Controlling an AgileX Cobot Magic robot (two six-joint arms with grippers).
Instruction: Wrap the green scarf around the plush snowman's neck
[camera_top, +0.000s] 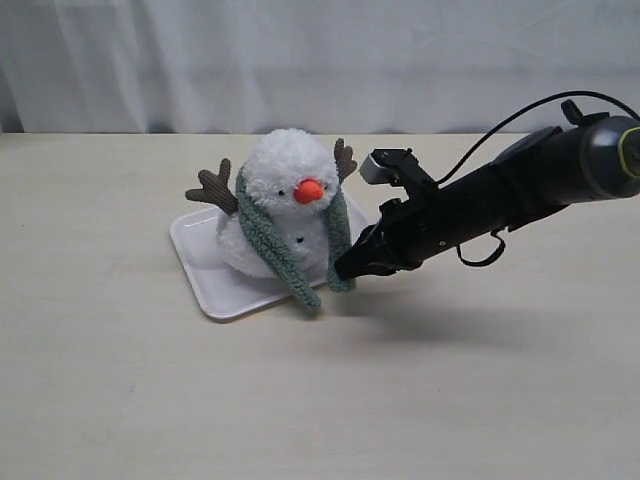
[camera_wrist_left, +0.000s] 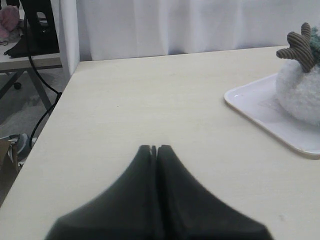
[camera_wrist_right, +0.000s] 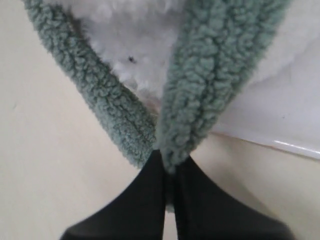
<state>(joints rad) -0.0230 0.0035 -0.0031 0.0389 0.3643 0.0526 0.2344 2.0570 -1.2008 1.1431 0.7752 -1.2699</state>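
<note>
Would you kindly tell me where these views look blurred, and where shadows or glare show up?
Exterior view: evenly lit; the right arm throws a faint shadow on the table. Left wrist view: the left gripper is a blurred dark mass, the tray crisper. Right wrist view: the right gripper is soft, the green scarf detailed, thin glare on the tray rim.

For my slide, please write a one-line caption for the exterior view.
Right end effector pinches one end of the green scarf draped over the plush snowman on a white tray.
</note>
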